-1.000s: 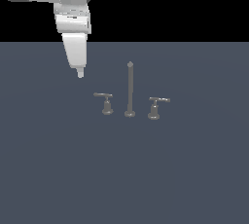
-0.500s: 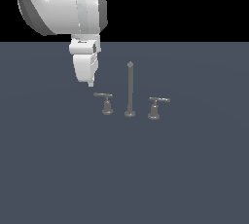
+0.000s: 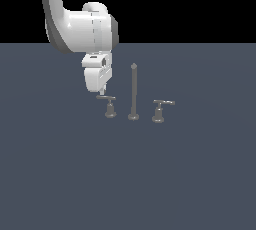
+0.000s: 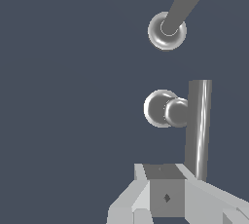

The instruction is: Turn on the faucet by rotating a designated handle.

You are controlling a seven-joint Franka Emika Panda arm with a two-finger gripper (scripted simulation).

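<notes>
Where the flat dark blue-grey tabletop ends, only black backdrop. Faucet stands mid-tabletop; handle on exterior view's left of the spout. Claw hangs at the bar's end; spread or pressed together, can't tell.

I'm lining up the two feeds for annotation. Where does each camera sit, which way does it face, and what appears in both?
Exterior view: off the arm, looking slantwise down across the dark floor at the faucet; the white arm and end effector show, by the handle.
Wrist view: on the wrist, looking straight down on the handle and spout foot; only the end effector shows.
Shared: handle, spout, end effector. The twin handle shows only in the exterior view.
</notes>
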